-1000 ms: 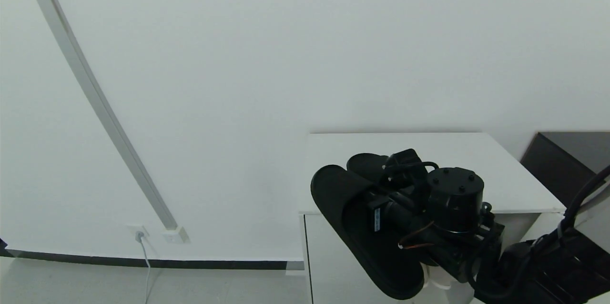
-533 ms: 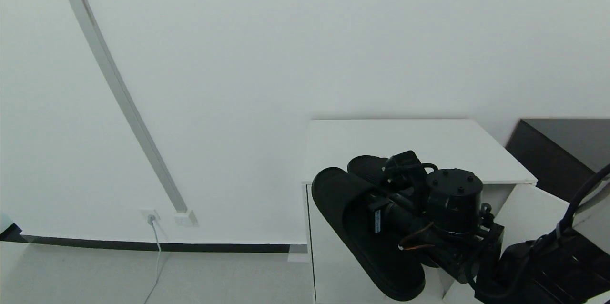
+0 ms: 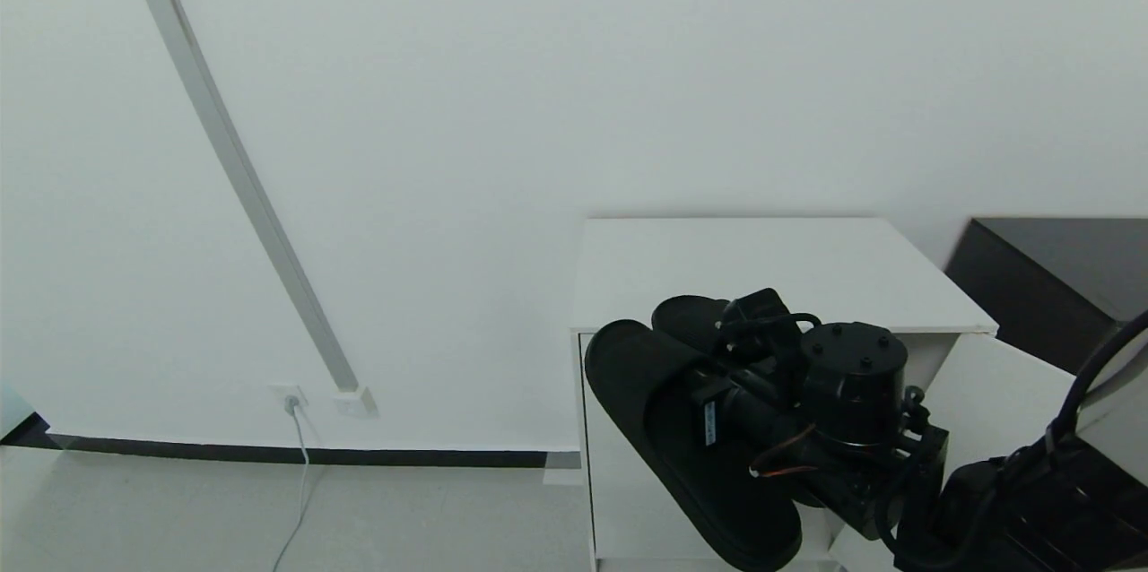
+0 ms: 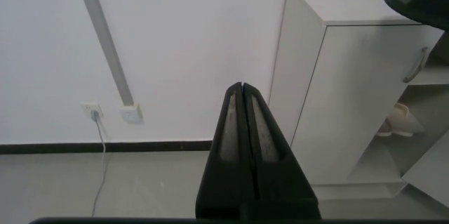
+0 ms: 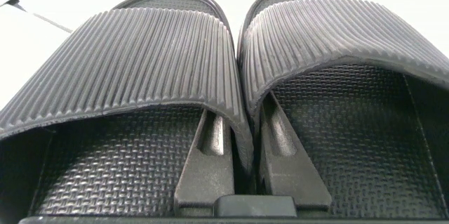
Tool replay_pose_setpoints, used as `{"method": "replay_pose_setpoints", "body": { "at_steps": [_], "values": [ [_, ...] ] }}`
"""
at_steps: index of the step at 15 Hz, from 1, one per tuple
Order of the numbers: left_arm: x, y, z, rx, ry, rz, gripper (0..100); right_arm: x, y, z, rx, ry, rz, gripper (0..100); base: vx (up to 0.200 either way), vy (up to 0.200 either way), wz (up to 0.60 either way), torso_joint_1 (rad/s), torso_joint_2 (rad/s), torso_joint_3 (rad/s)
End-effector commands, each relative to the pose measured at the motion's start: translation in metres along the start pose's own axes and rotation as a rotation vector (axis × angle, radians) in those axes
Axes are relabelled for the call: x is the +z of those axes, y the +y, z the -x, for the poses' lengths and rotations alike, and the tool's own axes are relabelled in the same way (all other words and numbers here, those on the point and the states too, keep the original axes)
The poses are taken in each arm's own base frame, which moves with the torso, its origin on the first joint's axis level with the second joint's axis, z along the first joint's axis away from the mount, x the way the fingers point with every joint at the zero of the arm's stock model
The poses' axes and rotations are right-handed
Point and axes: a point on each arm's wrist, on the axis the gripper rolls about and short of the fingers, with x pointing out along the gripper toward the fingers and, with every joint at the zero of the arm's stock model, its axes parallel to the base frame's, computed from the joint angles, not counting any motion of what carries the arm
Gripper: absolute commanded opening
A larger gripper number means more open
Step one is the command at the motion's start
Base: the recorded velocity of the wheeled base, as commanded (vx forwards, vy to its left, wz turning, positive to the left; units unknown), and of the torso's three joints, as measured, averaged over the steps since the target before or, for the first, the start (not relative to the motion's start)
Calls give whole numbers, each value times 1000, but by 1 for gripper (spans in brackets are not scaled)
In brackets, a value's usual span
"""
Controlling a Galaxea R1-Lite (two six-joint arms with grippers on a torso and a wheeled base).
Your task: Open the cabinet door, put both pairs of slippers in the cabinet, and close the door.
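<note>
Nearest the camera, the right pincer (image 5: 242, 112) is clenched on the pair of black slippers (image 5: 161, 55). One of its fingers (image 5: 207, 164) lies inside each slipper under the ribbed strap, and the two adjoining inner strap edges are squeezed between them. The slippers sit side by side, footbeds facing the wrist camera. In the head view the pair is carried in the air on the robot's right, tilted with its length running down and to the right, one slipper in front of the other. There it overlaps the top front edge of the white cabinet (image 3: 762, 258); whether it touches the cabinet cannot be told. The left pincer (image 4: 242, 87) is clenched on nothing, its two fingers pressed flat together, and hangs over the floor (image 4: 140, 182) on the cabinet's left side, apart from it. Beyond the slippers, the cabinet stands against the wall (image 3: 538, 106). Its right-hand door (image 3: 995, 393) is swung out toward the robot, while the left front panel, with a slim handle (image 4: 419, 62), is shut. Through the opening, the left wrist view shows shelves with a pale slipper (image 4: 396, 120) lying on one of them. A dark unit (image 3: 1058, 276) stands just to the right of the cabinet. Farther left along the wall, a grey trunking strip (image 3: 233, 169) slants down to a socket (image 3: 289, 396) box, and from a separate socket just left of it a cord drops to the floor.
</note>
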Motion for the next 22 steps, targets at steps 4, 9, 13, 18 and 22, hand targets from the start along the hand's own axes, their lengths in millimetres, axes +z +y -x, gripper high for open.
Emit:
{"method": "replay_pose_setpoints", "body": {
  "at_steps": [4,9,13,18,22],
  "values": [
    [0,0,0,3,1,0,0,-2,0,1,1,7,2,0,0,-200,0,4,5,-1],
    [0,0,0,3,1,0,0,-2,0,2,2,10,3,0,0,-200,0,3,4,1],
    [0,0,0,1,1,0,0,-6,1,4,4,23,7,0,0,-200,0,0,2,1],
    [0,0,0,1,1,0,0,-6,1,4,0,21,6,0,0,-200,0,1,2,0],
    [0,0,0,1,1,0,0,-5,2,4,-8,19,6,0,0,-200,0,0,1,1]
  ]
}}
